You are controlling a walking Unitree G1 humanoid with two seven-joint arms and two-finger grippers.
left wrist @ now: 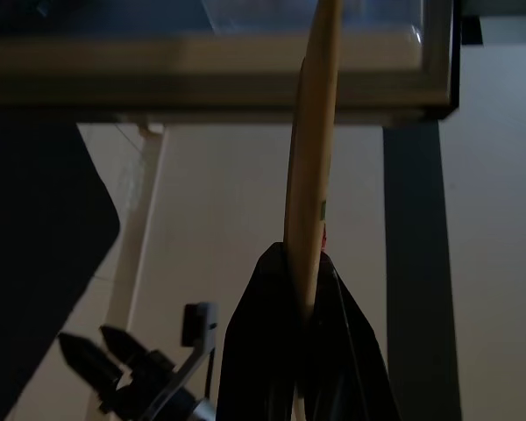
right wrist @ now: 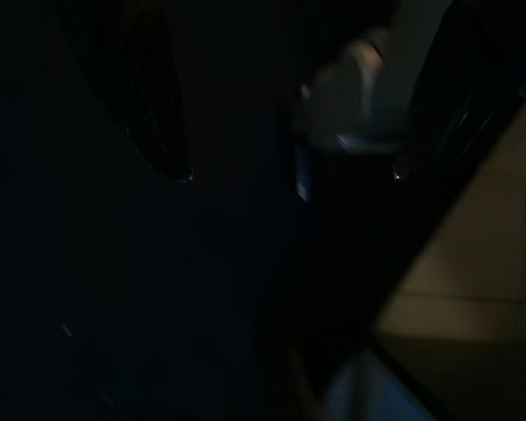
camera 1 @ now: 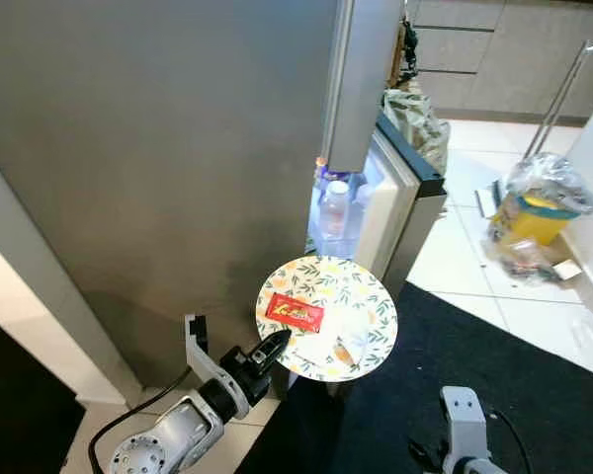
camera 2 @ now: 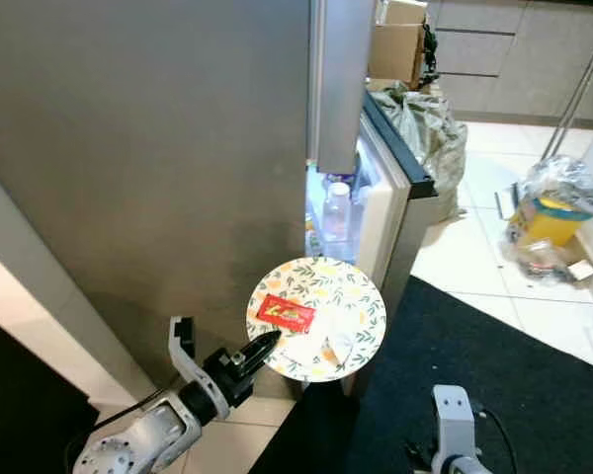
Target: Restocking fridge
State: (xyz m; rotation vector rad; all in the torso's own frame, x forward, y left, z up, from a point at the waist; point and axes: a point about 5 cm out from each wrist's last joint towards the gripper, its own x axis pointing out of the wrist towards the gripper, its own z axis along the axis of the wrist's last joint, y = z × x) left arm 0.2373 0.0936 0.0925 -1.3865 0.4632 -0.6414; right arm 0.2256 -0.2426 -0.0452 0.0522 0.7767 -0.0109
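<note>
A round floral plate [camera 1: 364, 296] is held level in front of the fridge, with my left gripper [camera 1: 275, 346] shut on its near left rim. On the plate lies a red snack wrapper [camera 1: 295, 313]. In the left wrist view the plate [left wrist: 314, 158] is seen edge-on, pinched between the black fingers [left wrist: 263, 351]. The fridge stands ajar beyond the plate, with a clear bottle [camera 1: 334, 209] on its lit door shelf. My right arm [camera 1: 462, 425] hangs low at the right, and its fingers [right wrist: 162, 132] stand apart in the dark wrist view.
The big grey fridge side wall fills the left. A black mat [camera 1: 504, 375] covers the floor at right. A yellow bin in a plastic bag [camera 1: 539, 212] and a patterned bag [camera 1: 417, 117] stand on the tiles behind.
</note>
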